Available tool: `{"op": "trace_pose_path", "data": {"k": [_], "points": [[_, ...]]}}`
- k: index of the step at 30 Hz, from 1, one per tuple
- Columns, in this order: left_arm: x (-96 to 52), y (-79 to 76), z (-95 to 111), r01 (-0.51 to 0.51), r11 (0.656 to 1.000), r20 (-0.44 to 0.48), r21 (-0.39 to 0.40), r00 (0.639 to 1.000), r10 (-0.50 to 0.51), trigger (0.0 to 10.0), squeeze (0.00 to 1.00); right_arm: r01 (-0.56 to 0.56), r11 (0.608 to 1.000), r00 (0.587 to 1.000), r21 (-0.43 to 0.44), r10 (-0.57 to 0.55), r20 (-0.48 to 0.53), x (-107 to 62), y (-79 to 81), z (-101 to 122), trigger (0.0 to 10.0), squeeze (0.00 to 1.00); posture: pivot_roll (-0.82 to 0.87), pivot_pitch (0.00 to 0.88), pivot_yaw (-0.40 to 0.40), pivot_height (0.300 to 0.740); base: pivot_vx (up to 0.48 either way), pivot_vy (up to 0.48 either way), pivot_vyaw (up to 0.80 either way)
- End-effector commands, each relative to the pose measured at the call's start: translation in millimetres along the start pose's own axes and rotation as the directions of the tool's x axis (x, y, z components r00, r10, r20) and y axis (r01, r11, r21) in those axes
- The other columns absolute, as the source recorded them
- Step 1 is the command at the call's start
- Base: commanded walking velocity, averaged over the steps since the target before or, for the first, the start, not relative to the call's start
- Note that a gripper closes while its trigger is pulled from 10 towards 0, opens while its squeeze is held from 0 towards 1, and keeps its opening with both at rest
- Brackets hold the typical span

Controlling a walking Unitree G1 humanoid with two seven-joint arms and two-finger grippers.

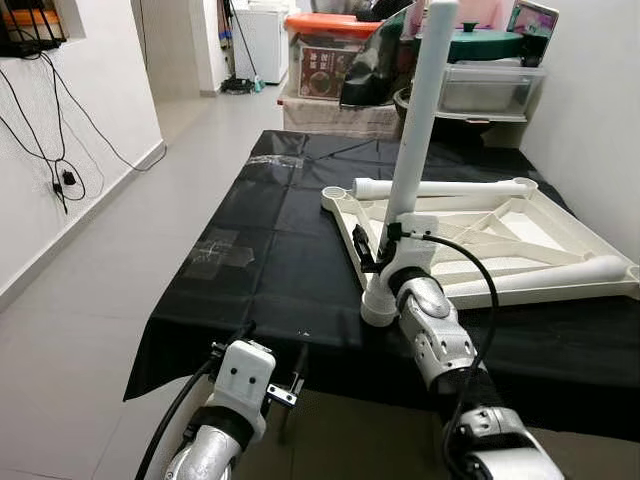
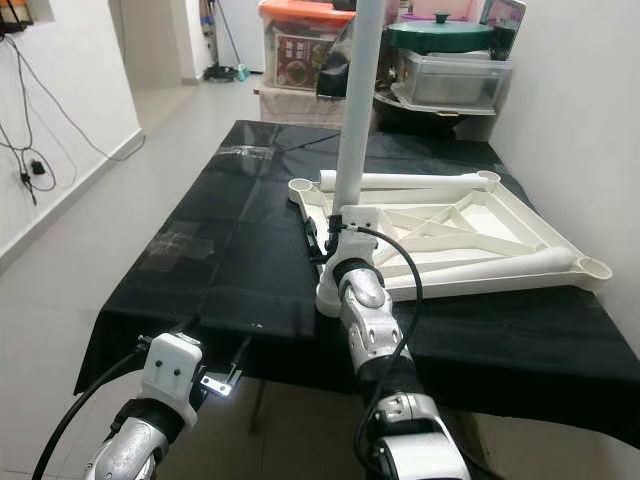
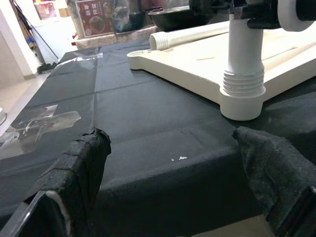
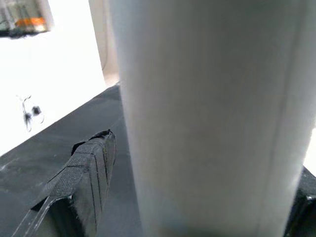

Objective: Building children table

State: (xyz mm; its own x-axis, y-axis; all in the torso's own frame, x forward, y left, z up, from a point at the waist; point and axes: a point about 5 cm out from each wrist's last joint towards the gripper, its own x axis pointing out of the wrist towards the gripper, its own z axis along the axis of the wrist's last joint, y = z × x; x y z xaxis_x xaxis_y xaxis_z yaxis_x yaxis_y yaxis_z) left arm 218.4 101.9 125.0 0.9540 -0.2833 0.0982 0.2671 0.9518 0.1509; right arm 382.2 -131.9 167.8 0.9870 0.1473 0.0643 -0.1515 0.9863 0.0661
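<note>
The white children's table top (image 1: 345,235) lies upside down on a black-covered table (image 1: 270,210). One white leg (image 1: 415,120) stands upright in its near corner socket (image 3: 242,98). My right gripper (image 1: 392,240) reaches around the low part of this leg (image 4: 207,113); one black finger (image 4: 91,168) stands a little off the leg's side, so the gripper is open. Two more legs (image 1: 440,188) (image 1: 540,275) lie flat on the upturned top. My left gripper (image 3: 170,143) hangs open with nothing in it, low at the table's front edge (image 1: 272,345).
Storage boxes and a pot (image 1: 330,55) are stacked beyond the table's far end. A wall runs close along the right (image 1: 590,110). Tiled floor (image 1: 90,270) lies to the left. A taped patch (image 1: 220,250) marks the cloth. Cables hang on the left wall (image 1: 60,170).
</note>
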Motion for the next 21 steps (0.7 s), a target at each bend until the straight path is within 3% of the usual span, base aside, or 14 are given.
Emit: {"op": "trace_pose_path", "data": {"k": [1, 2, 3, 12, 21], "points": [[-0.3, -1.4, -1.4, 0.007, 1.000, -0.003, 0.005, 1.000, -0.007, 10.0, 0.00, 0.004, 1.000, 1.000, -0.011, -0.004, 0.006, 3.1, -6.1, 3.0, 10.0, 0.00, 0.06, 0.000, -0.065, 0.740, 0.000, 0.000, 0.00], [-0.3, -1.4, -1.4, 0.007, 1.000, -0.003, 0.005, 1.000, -0.007, 10.0, 0.00, 0.004, 1.000, 1.000, -0.011, -0.004, 0.006, 3.1, -6.1, 3.0, 10.0, 0.00, 0.06, 0.000, -0.065, 0.740, 0.000, 0.000, 0.00], [-0.9, -1.4, -0.5, 0.006, 1.000, -0.001, 0.006, 1.000, -0.006, 10.0, 0.00, 0.002, 1.000, 1.000, 0.007, -0.002, 0.009, 5.8, -15.7, 7.2, 10.0, 0.00, 0.07, 0.000, -0.067, 0.740, 0.000, 0.000, 0.00], [-1.6, -0.9, -0.3, 0.006, 1.000, -0.001, 0.008, 1.000, -0.006, 10.0, 0.00, -0.056, 0.998, 0.998, 0.023, 0.055, 0.025, 10.7, -32.6, 18.3, 10.0, 0.00, 0.07, 0.000, -0.066, 0.740, 0.000, 0.000, 0.00], [-1.3, -0.7, -0.2, 0.012, 1.000, 0.001, 0.013, 1.000, -0.012, 10.0, 0.00, -0.268, 0.963, 0.963, 0.035, 0.268, 0.000, 13.5, -35.2, 26.9, 10.0, 0.00, 0.07, 0.000, -0.064, 0.740, 0.000, 0.000, 0.00]]}}
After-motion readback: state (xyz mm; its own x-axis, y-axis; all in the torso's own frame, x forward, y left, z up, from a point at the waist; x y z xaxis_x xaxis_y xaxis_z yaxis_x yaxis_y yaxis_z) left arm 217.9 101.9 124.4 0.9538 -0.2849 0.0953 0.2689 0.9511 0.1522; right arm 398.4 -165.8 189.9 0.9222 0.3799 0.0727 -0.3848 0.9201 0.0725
